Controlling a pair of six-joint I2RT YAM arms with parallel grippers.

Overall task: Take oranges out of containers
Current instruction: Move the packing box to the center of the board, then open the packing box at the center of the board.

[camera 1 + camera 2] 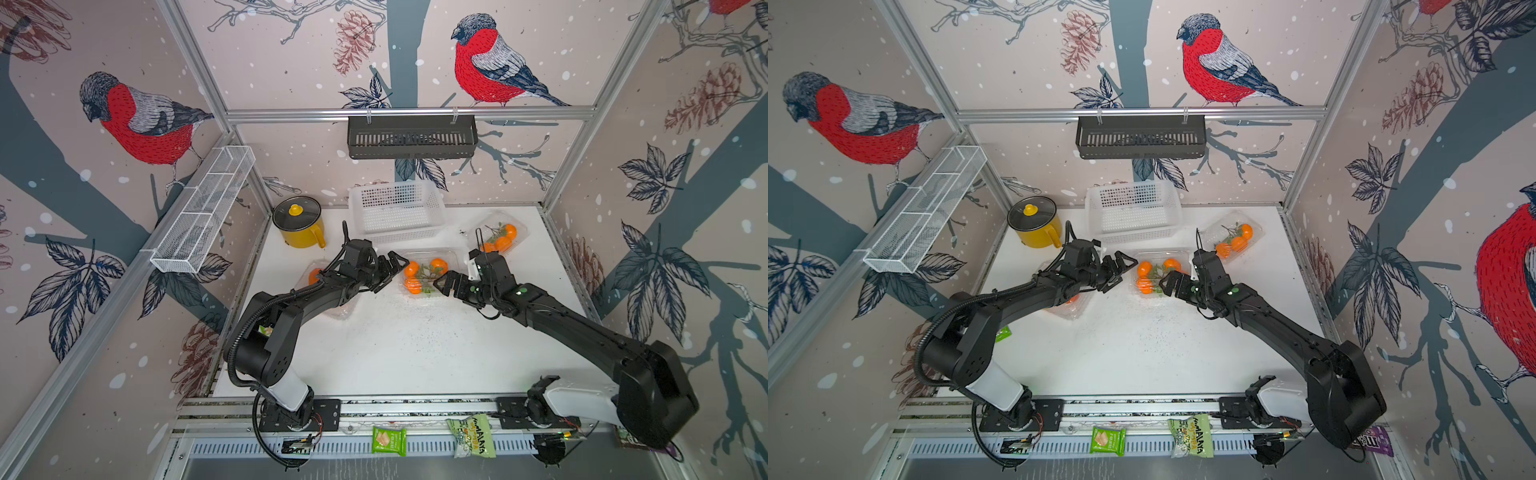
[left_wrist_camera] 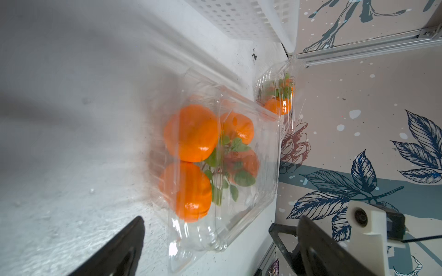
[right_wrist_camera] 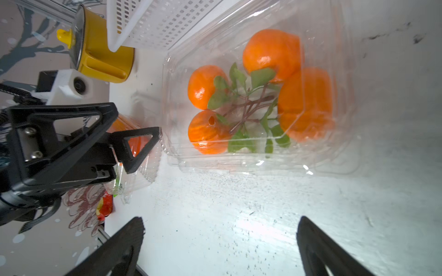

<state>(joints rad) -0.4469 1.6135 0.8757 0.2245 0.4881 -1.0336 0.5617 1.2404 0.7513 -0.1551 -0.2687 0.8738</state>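
A clear middle container (image 1: 454, 255) (image 1: 1183, 254) lies on the white table, its lid down over several oranges (image 1: 438, 264) (image 2: 191, 133) (image 3: 270, 52) with green leafy stems. My left gripper (image 1: 394, 272) (image 1: 1124, 270) (image 2: 221, 218) stands open just left of it, with a container corner between its fingers. My right gripper (image 1: 441, 284) (image 1: 1165, 284) (image 3: 220, 218) is open at the container's right front, over bare table. A second container (image 1: 515, 239) with oranges sits at the back right. A third container (image 1: 309, 266) lies mostly hidden under my left arm, one orange (image 1: 314, 275) showing.
A white perforated basket (image 1: 397, 210) stands right behind the middle container. A yellow pot (image 1: 300, 226) with a lid is at the back left. A black rack (image 1: 411, 137) and a white wire shelf (image 1: 203, 208) hang on the walls. Snack packets (image 1: 388, 440) lie on the front rail.
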